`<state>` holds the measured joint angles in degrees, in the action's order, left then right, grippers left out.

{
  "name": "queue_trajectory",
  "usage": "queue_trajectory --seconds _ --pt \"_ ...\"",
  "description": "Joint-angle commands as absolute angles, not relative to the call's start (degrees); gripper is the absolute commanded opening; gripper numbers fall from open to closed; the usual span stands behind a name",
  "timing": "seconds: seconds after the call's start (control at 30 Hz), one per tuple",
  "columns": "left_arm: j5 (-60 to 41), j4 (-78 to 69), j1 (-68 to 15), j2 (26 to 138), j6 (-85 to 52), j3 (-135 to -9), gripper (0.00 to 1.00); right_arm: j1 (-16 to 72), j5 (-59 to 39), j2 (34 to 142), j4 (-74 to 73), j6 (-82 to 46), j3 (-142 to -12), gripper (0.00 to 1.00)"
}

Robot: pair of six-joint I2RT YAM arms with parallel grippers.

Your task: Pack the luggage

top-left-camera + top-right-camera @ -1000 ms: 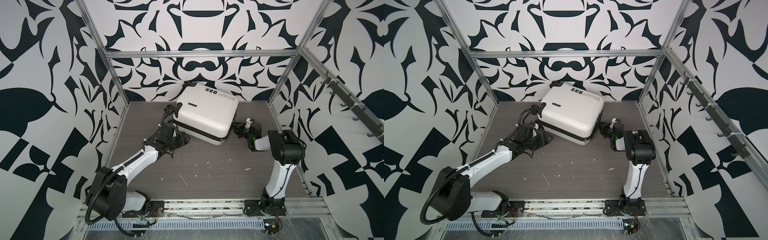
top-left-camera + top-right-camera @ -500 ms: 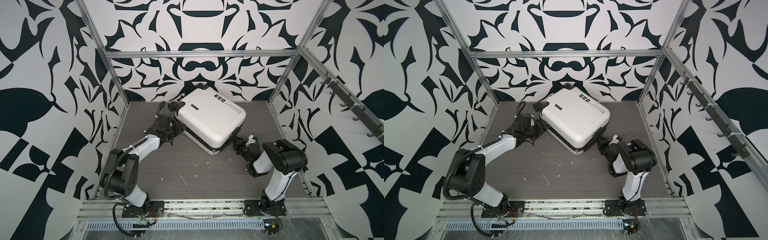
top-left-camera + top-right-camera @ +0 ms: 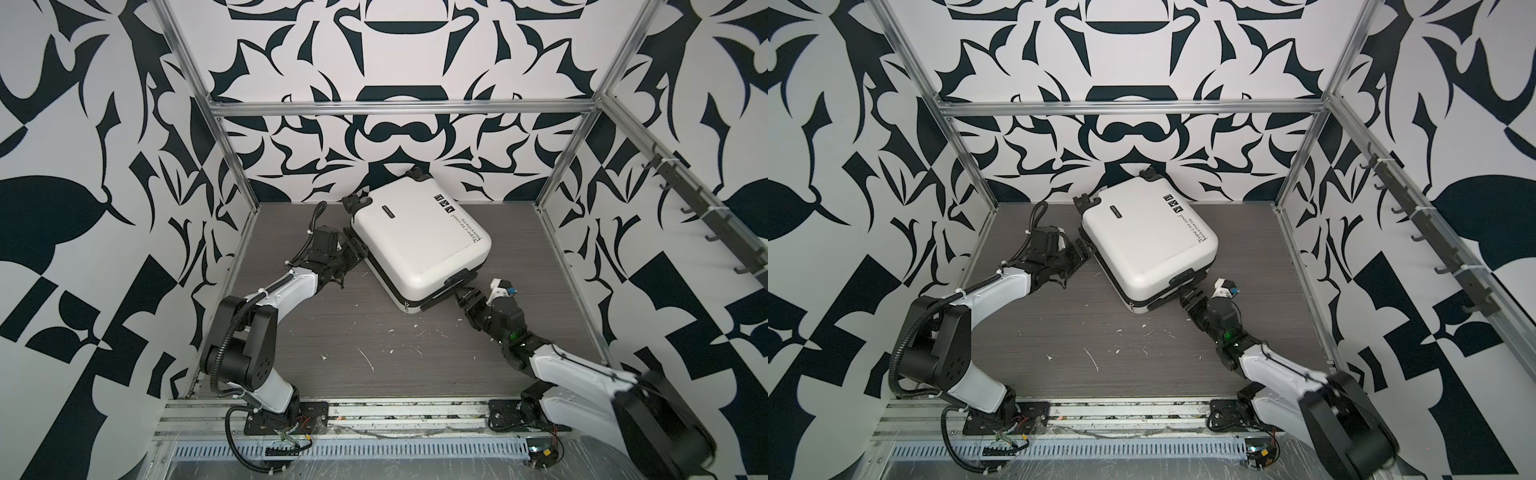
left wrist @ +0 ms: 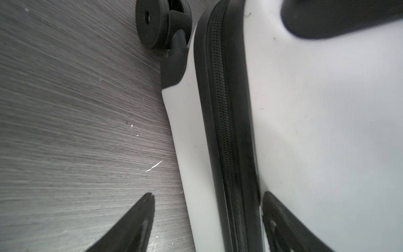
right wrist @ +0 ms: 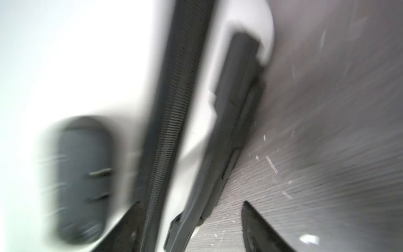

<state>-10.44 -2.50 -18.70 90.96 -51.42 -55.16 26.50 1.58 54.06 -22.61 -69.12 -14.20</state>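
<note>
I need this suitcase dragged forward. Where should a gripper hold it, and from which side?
Probably the handle bar on the near-right edge of the luggage, coming low from the front right, beside the open right gripper. The shell lies flat, smooth and rounded; that bar looks thin enough to pinch.

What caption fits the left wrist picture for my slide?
Open left tool straddles the zipped seam of the white luggage, near one black wheel on the grey table.

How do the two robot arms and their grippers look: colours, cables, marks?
The left arm and right arm have white shells and black joints. A black ribbed cable hose follows the left arm; a green light glows on the right one. The left gripper and right gripper have black pointed fingers.
</note>
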Motion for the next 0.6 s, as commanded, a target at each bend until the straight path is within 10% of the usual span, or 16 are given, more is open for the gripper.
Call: queue_trajectory --seconds 0.0,0.23,0.57 --pt "-11.6 -4.7 -18.6 91.4 -51.1 -55.3 0.80 25.0 7.3 44.5 4.7 -58.5 -16.8 0.80" --pt "-12.1 -4.4 -18.5 91.5 -50.9 -56.1 0.80 11.3 -0.5 41.7 14.9 -48.1 -22.6 0.81" --pt "-14.6 -3.7 -18.5 92.1 -51.2 -56.7 0.80 -9.7 -21.9 70.2 7.2 -43.4 -42.4 0.80"
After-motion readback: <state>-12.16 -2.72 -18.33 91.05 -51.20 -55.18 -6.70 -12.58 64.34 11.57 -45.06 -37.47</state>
